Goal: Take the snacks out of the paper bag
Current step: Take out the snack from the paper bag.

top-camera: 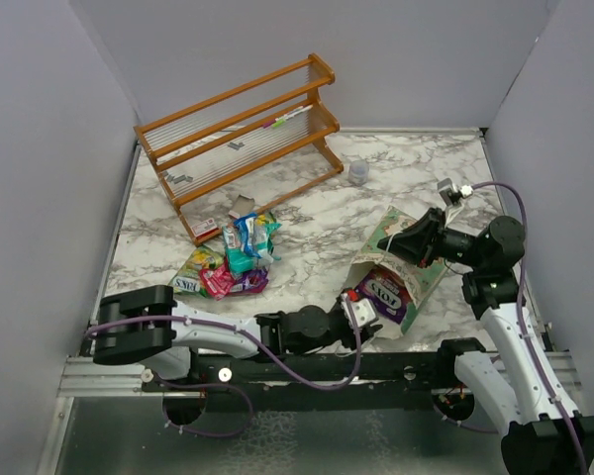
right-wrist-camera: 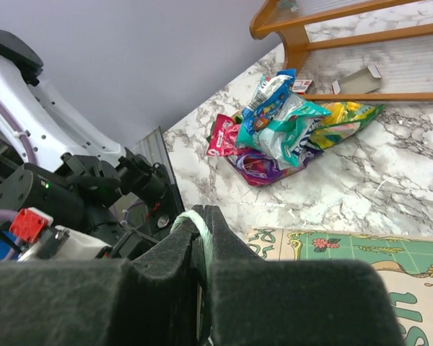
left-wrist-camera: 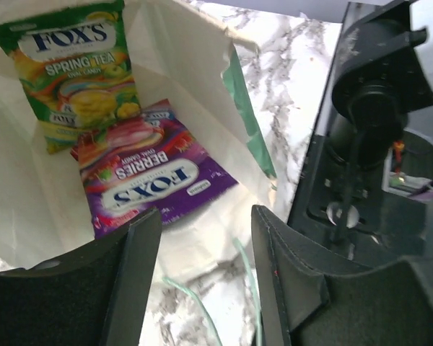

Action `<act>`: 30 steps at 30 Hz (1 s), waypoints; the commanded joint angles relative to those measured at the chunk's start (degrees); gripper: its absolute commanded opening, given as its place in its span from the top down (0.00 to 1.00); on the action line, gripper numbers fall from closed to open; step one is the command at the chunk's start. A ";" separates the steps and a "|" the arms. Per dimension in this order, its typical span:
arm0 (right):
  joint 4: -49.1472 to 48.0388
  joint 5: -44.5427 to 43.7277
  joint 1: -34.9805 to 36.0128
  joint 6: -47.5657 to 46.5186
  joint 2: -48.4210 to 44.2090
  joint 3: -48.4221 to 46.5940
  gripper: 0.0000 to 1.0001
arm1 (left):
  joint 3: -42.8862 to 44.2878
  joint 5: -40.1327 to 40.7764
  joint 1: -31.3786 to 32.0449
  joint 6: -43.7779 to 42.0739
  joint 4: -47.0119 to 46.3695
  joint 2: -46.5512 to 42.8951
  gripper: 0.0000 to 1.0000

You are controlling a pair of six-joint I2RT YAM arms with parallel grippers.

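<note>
Probably a lab: grey screens (top-camera: 40, 148) enclose marble table (top-camera: 322, 233).

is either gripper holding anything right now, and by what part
The right gripper is shut on the mint-green paper bag, pinching a thin pale green strip, apparently its handle. The left gripper is open, holding nothing.

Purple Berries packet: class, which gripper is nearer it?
Left. The left gripper sits open at the mouth of the paper bag, facing the purple packet; the right gripper pinches the bag's handle.
</note>
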State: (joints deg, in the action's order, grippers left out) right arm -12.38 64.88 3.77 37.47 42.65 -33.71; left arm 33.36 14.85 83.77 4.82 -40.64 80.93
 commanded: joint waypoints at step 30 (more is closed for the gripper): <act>10.57 -2.88 0.14 -8.00 -2.32 -8.86 0.98 | 20.44 -6.22 -7.00 -55.21 15.72 25.97 0.44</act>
State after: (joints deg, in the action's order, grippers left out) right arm -2.59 63.42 3.77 30.09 41.06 -40.25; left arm 53.95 6.39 77.69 -47.18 -18.63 105.56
